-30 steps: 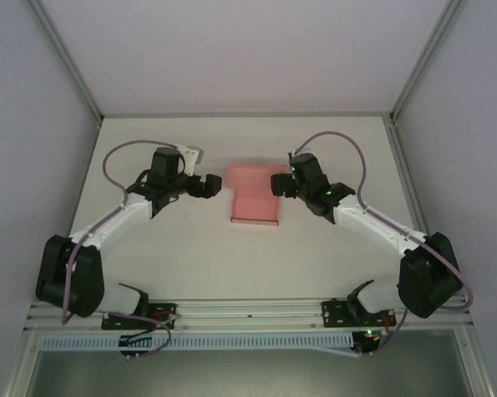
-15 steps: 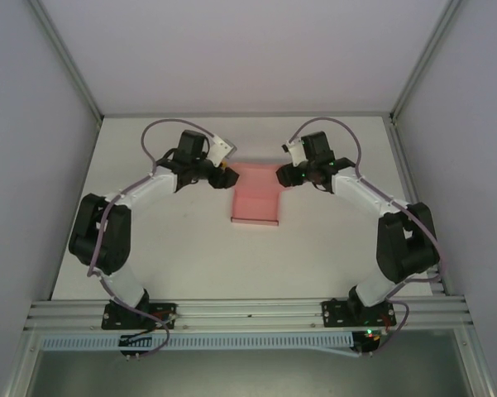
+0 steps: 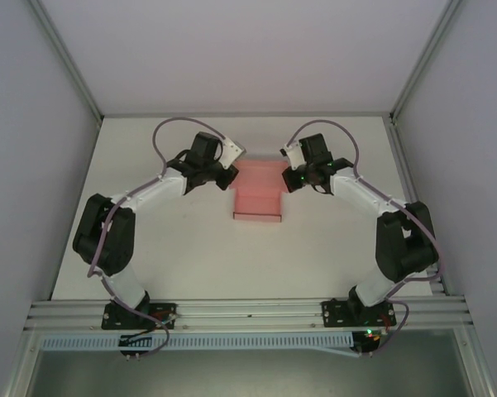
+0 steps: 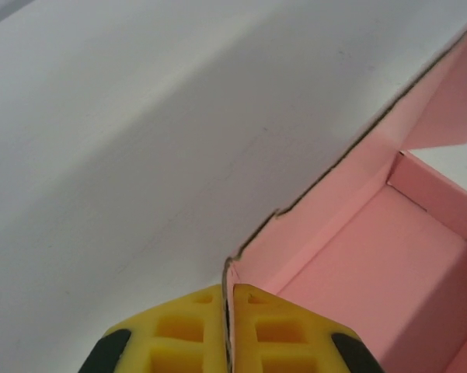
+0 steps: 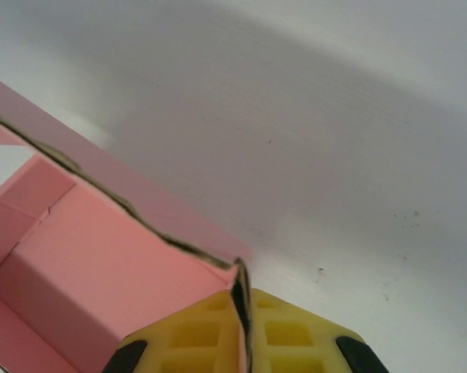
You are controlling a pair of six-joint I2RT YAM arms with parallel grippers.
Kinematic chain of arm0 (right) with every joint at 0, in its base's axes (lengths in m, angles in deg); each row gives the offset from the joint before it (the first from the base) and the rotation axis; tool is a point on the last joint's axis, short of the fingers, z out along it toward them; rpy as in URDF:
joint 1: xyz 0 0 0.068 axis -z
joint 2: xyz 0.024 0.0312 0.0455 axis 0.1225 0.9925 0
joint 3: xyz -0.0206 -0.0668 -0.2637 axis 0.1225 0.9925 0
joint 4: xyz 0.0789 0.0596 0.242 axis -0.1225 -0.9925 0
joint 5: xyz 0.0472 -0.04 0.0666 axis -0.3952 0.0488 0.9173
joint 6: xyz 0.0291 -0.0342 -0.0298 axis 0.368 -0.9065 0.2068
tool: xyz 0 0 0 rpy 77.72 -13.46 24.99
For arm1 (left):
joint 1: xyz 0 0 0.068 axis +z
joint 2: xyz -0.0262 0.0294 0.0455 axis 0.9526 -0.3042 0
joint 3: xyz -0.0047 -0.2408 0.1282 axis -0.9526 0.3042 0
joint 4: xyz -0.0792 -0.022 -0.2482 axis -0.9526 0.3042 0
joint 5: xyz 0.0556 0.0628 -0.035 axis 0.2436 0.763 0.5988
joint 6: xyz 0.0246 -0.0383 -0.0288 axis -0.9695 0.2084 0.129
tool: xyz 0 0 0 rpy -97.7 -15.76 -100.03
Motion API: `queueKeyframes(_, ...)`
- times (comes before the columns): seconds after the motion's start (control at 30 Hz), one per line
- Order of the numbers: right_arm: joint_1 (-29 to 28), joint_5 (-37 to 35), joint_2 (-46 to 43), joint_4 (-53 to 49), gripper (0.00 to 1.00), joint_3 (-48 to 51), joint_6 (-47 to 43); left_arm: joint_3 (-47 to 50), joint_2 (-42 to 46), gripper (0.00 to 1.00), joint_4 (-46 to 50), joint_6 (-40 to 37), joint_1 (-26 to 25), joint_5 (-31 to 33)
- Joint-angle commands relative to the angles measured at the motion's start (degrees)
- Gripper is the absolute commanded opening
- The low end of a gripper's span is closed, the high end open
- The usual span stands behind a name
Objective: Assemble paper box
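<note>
White table (image 3: 174,240) in a pale enclosure, a half-made paper box (image 3: 258,195) pinched at both sides

The paper box sat toward the far middle of the table, between the two arms, its pink floor lying flat, its side walls raised and its top open. The left gripper (image 4: 228,301) was closed tight on the thin left edge of the raised lid, near a corner, and the right gripper (image 5: 243,299) was closed the same way on the lid's right edge. The step in hand looked like raising and folding the lid. The next move would likely call for both arms working together, folding walls or end flaps inward to lock, with a light, even pull so the thin card neither creased nor tore
</note>
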Motion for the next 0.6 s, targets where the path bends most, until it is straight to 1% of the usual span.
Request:
queueKeyframes(0.0,-4.1,-7.5,-3.4,5.0,0.02,2.0,4.9,-1.8,3.3,0.00,-0.7,9.9,-2.8,12.9)
queueKeyframes(0.07,-6.1,-11.5,-4.0,8.8,0.00,2.9,9.0,-2.0,4.1,0.00,-1.4,15.2,-4.2,17.4)
queueKeyframes(0.17,-8.3,-16.4,-4.0,14.7,0.00,4.0,15.2,-0.4,4.7,0.00,-4.9,21.7,-4.9,19.1)
queueKeyframes(0.33,-9.2,-26.0,-1.0,21.4,0.00,4.0,27.1,2.1,3.5,0.00,-12.0,27.5,-5.3,21.4)
queueKeyframes(0.4,-9.3,-26.1,0.5,25.3,0.00,4.1,31.1,1.7,2.2,0.00,-13.5,28.1,-5.2,21.4)
queueKeyframes(0.5,-9.3,-23.8,2.5,34.7,0.00,6.1,35.4,0.6,-0.1,0.00,-14.0,30.0,-5.3,21.8)
queueKeyframes(0.57,-9.2,-23.1,3.7,38.3,0.00,6.9,38.5,0.3,-1.4,0.00,-15.3,30.3,-5.2,22.1)
